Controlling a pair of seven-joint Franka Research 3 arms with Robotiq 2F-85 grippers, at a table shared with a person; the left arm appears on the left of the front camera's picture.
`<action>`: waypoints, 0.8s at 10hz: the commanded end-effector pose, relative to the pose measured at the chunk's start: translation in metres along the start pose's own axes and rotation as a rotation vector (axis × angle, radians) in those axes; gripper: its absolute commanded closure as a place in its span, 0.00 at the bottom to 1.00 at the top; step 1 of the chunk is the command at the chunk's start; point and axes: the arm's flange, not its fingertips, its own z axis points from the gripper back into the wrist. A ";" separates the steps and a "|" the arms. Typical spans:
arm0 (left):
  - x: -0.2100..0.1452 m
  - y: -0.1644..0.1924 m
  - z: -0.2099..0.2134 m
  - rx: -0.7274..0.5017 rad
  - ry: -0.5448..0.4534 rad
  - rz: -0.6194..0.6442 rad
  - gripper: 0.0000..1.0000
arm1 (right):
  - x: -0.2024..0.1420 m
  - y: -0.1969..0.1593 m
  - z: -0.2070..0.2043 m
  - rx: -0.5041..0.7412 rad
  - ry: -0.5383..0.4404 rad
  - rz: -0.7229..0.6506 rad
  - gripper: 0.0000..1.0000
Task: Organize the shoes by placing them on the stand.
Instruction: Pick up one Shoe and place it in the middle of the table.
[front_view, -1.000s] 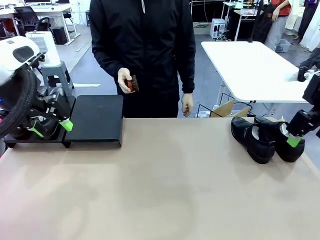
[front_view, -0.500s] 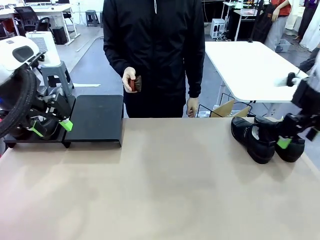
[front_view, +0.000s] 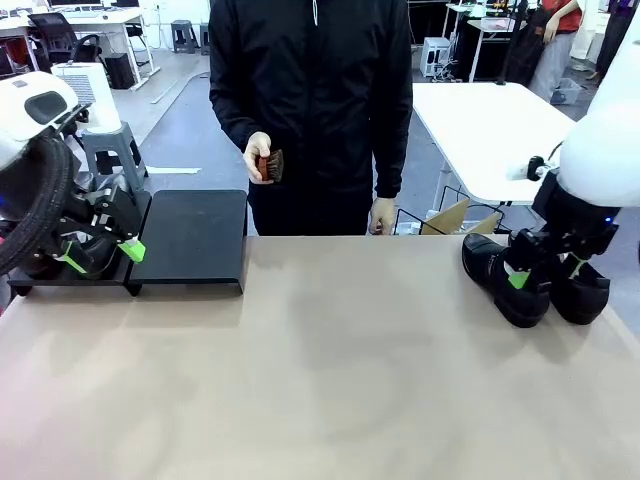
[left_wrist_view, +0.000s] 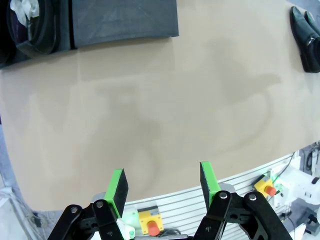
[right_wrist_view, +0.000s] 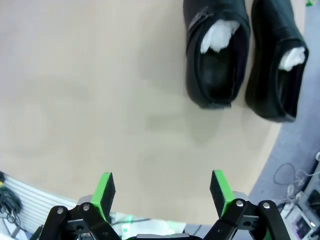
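Two glossy black shoes with white paper stuffing, one (front_view: 503, 277) beside the other (front_view: 585, 293), lie side by side at the table's far right; the right wrist view looks down on this pair, one (right_wrist_view: 215, 55) next to the other (right_wrist_view: 277, 65). My right gripper (front_view: 547, 273) hangs open over them, holding nothing. The stand (front_view: 195, 235) is two matte-black platforms at the far left. Another shoe (left_wrist_view: 30, 25) rests on the left platform. My left gripper (front_view: 100, 256) stays open by that platform, its fingers (left_wrist_view: 118, 185) apart with nothing between them.
A person in a black jacket stands at the far edge with a small brown brush (front_view: 268, 165) in one hand. A second white table (front_view: 500, 130) stands behind at the right. The broad middle of the tan table (front_view: 330, 360) is bare.
My right arm has swung in from the right edge and now hangs over the two shoes. The person has shifted slightly to the right. The left arm has not moved.
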 end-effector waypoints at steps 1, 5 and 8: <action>-0.001 0.002 0.002 -0.022 0.007 -0.005 0.24 | -0.013 -0.003 0.013 -0.009 0.012 0.023 0.00; -0.001 0.002 0.002 -0.022 0.007 -0.005 0.24 | 0.054 -0.033 -0.020 -0.003 -0.007 -0.082 0.00; -0.001 0.002 0.002 -0.022 0.007 -0.005 0.24 | 0.089 -0.072 -0.042 -0.050 0.013 -0.147 0.00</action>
